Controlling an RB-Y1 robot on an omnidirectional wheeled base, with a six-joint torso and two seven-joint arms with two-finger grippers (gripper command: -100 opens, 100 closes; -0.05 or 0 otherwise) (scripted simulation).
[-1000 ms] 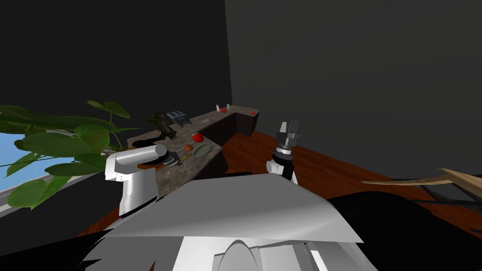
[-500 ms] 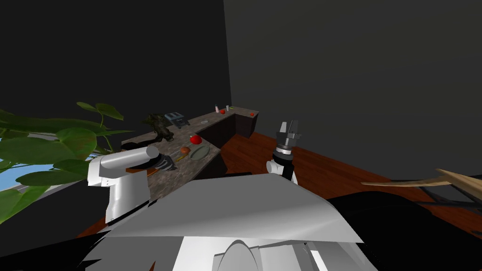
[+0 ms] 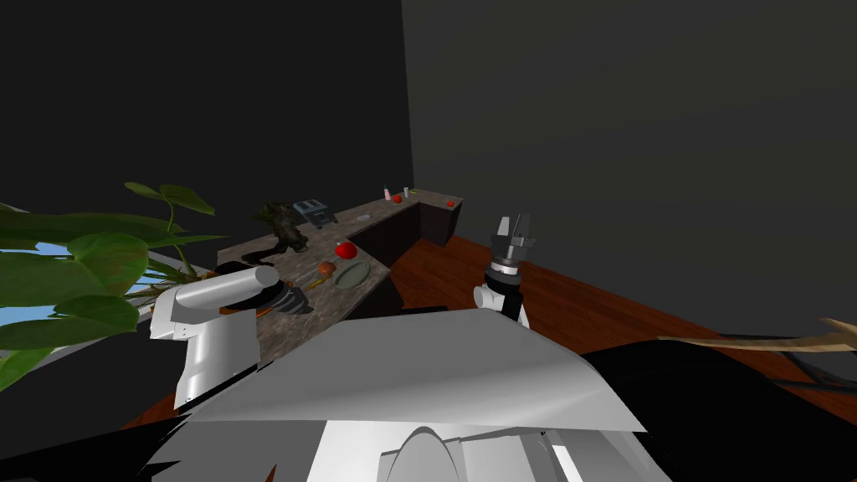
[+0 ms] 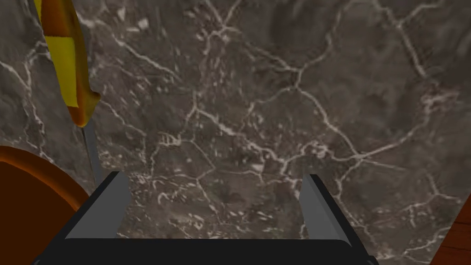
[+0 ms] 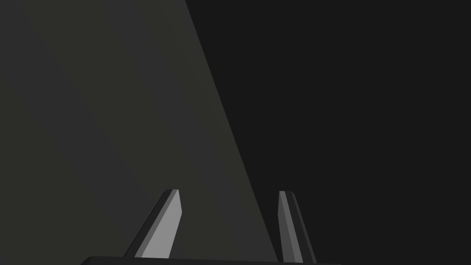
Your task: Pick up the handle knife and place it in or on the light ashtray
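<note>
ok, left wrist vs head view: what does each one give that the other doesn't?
Left wrist: the knife, with its yellow-and-orange handle and thin grey blade up close, beside the open left pincer. Head: light ashtray, red fruit, toaster, plant, raised right pincer. Both: the dark marble counter.

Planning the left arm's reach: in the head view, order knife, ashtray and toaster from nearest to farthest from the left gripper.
1. knife, beside the left gripper
2. ashtray, farther along the counter
3. toaster, at its back
</note>
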